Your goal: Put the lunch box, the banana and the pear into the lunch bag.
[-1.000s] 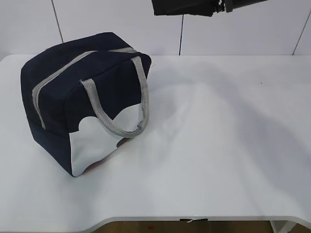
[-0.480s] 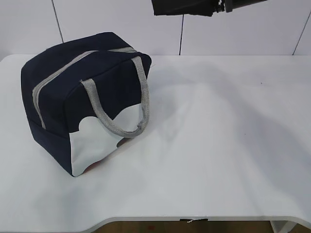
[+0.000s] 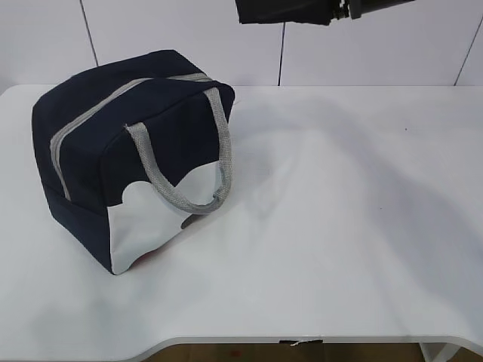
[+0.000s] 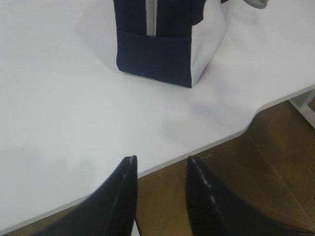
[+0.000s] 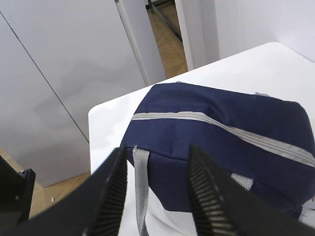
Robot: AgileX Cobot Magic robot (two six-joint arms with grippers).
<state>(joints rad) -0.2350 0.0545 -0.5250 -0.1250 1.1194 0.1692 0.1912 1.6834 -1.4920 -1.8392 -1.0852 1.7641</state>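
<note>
Neither pincer proper shows in the exterior view; only a dark piece of arm (image 3: 290, 10) hangs at the top edge, high above the table (image 3: 339, 226). On the left half of that table stands the lunch bag (image 3: 132, 154), upright on its base, zipper (image 3: 90, 117) running along its top and shut as far as can be seen. Its long axis runs from near-left to far-right, and one grey handle (image 3: 185, 162) droops over the white front panel. No lunch box, banana or pear is visible anywhere; with the bag closed, I judge they are likely already inside, though that cannot be confirmed.

From the left wrist, the left pincer (image 4: 160, 169) stands open and empty, its tips apart over the table's near edge, well short of the bag's lower end (image 4: 162, 49). It is still moving, on its way down.

From the right wrist, the right pincer (image 5: 157, 167) is likewise spread and holding nothing, poised high above the bag (image 5: 221, 132), whose zipper crosses the view left to right. That raised stance suits an arm drawn clear of the bag.
</note>
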